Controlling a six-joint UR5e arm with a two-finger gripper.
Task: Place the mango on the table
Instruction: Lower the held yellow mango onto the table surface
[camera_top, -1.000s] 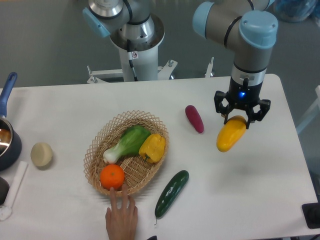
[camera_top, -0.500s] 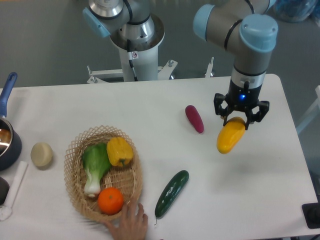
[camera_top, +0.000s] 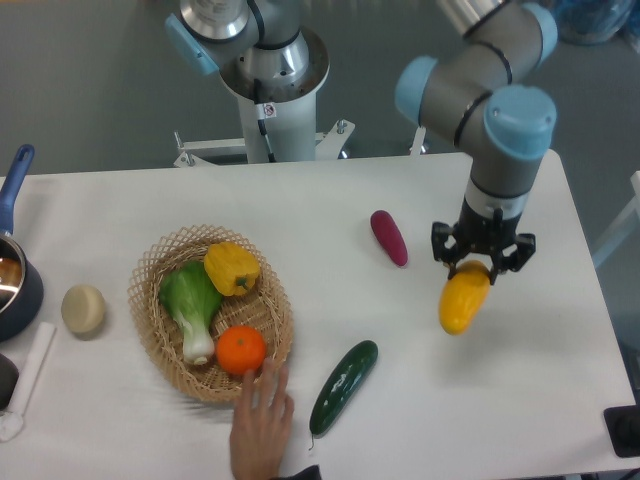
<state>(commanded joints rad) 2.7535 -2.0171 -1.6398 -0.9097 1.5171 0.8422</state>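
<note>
Jaws pinch the mango (camera_top: 464, 303) by its upper end; fruit hangs tilted below the gripper (camera_top: 483, 262), over bare table (camera_top: 520, 380). Can't tell if its lower tip touches the surface. I'd lower until it rests, then release, since it's likely to roll. Purple eggplant (camera_top: 389, 237) lies left of the jaws, cucumber (camera_top: 343, 387) below-left, both well apart.

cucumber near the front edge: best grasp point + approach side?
Grip the cucumber at its middle, coming straight down from above. It lies flat on the table, long and slim, running diagonally, so probably set the fingers across its narrow width, square to that diagonal. Its sides look free; the person's hand lies just left of its lower end.
</note>
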